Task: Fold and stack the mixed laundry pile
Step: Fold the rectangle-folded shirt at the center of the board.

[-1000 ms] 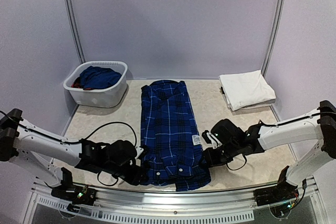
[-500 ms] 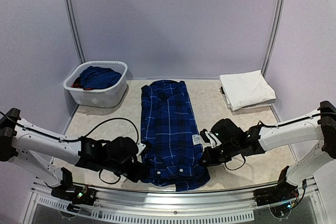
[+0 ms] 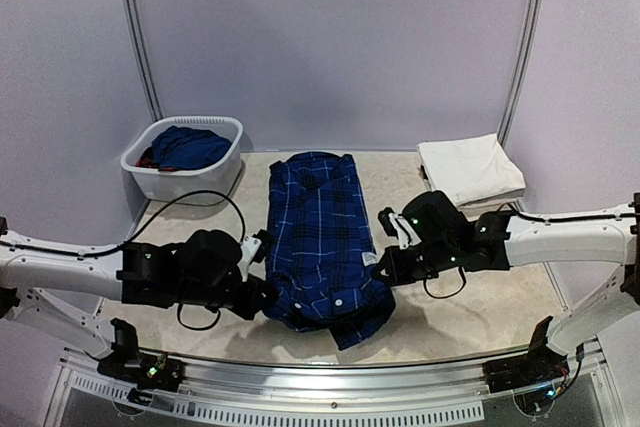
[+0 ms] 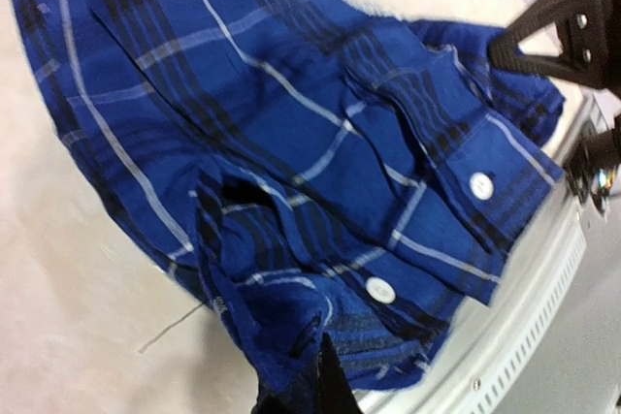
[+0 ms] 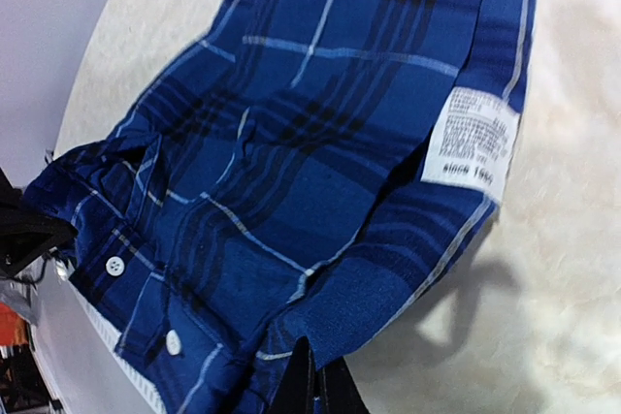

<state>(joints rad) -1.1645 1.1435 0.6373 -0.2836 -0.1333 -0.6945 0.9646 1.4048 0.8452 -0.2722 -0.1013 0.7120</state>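
A navy plaid shirt [image 3: 322, 237] lies lengthwise in the middle of the table, folded into a long strip. Its near end hangs lifted off the table. My left gripper [image 3: 262, 299] is shut on the shirt's near left edge [image 4: 291, 336]. At the near right edge [image 5: 330, 322], my right gripper [image 3: 384, 269] is shut on the cloth too. Both wrist views show black fingertips pinching blue fabric with white buttons [image 4: 379, 289] nearby. Folded white trousers [image 3: 469, 171] rest at the back right. A blue piece [image 3: 188, 146] with a bit of red lies in the basket.
An oval white basket [image 3: 183, 179] stands at the back left. A metal rail [image 3: 330, 375] runs along the table's near edge. A white care label [image 5: 471, 143] shows on the shirt's right edge. Purple walls enclose the table.
Both grippers closed on the shirt's near corners and rose, moving away from the near edge. The shirt's near end has lifted and bunched, its hem now hanging.
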